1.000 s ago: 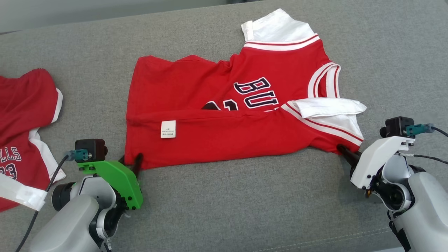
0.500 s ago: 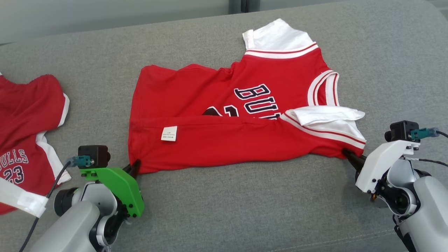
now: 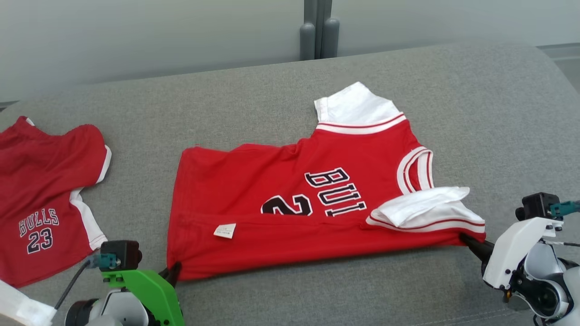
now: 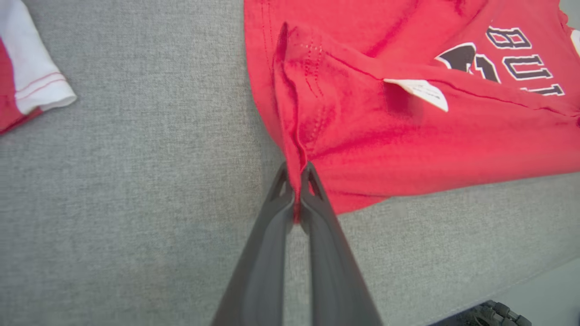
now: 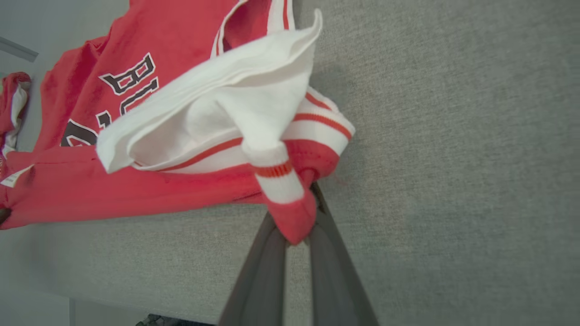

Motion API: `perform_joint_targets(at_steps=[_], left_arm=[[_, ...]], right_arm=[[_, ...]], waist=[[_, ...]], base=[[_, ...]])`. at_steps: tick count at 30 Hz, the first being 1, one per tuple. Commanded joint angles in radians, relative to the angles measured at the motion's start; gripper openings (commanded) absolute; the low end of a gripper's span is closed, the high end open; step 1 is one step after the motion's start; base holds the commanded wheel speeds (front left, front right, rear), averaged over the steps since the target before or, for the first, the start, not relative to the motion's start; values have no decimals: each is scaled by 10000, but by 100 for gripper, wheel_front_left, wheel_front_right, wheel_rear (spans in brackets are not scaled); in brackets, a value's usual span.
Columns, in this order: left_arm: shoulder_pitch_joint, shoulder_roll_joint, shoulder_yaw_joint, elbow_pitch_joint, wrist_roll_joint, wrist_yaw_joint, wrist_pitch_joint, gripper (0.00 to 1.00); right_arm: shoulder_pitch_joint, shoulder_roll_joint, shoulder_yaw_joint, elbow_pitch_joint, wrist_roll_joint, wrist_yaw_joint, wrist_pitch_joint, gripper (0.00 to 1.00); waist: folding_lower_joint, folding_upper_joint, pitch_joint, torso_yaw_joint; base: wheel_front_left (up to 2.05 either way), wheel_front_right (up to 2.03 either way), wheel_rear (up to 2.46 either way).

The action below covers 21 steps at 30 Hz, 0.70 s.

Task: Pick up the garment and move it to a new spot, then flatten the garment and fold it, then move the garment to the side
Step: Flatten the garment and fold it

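Red fabric jersey with white sleeves [image 3: 290,217] is being held on the grey fabric cushion [image 3: 408,290], at centre, its near edge folded over. Its near-left hem corner is being pinched by the left gripper [image 3: 174,271], and its near-right shoulder by the right gripper [image 3: 469,239]. Red printed shorts [image 3: 45,199] are lying at far left, apart.

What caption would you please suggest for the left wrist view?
Left end effector pinching a hem corner of the red jersey.
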Motion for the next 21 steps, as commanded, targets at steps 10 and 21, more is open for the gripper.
perform_joint_targets(at_steps=[10,21], left_arm=[[1354,624,33,-1542,-332,841,105,0],[1481,484,-32,-1643,-470,948,237,100]], right_arm=[[1394,203,-825,-1097,-101,-11,692,0],[1546,758,-1405,-1426,-675,-5,1241,100]], waist=[[0,-1,-303,-49],[0,-1,-280,-136]], base=[[0,0,0],[0,0,0]])
